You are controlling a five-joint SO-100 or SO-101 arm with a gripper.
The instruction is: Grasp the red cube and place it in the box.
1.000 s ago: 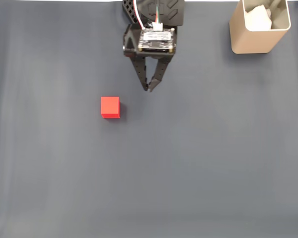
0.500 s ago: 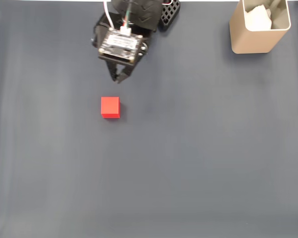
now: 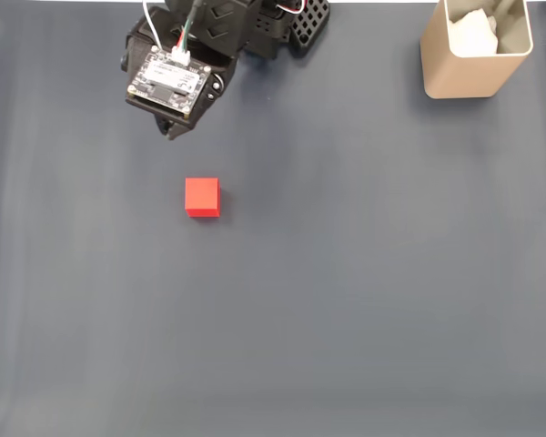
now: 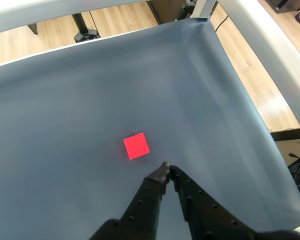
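A small red cube (image 3: 202, 197) lies alone on the dark grey cloth, left of centre in the fixed view. In the wrist view the red cube (image 4: 136, 146) sits just beyond and to the left of my fingertips. My gripper (image 4: 167, 167) is shut, its black fingers meeting at the tips with nothing between them. From the fixed view, the gripper (image 3: 171, 132) hangs above and slightly left of the cube, apart from it, mostly hidden under the wrist board. The beige box (image 3: 476, 47) stands at the top right corner, with something white inside.
Dark grey cloth (image 3: 346, 300) covers the whole work surface. The arm's black base (image 3: 291, 23) sits at the top edge. In the wrist view the table's white frame (image 4: 260, 37) and wooden floor lie beyond the cloth's edges.
The arm has swung leftward across the top of the fixed view, from right of the cube to left of it. The fingers have stayed shut. The cube has not moved.
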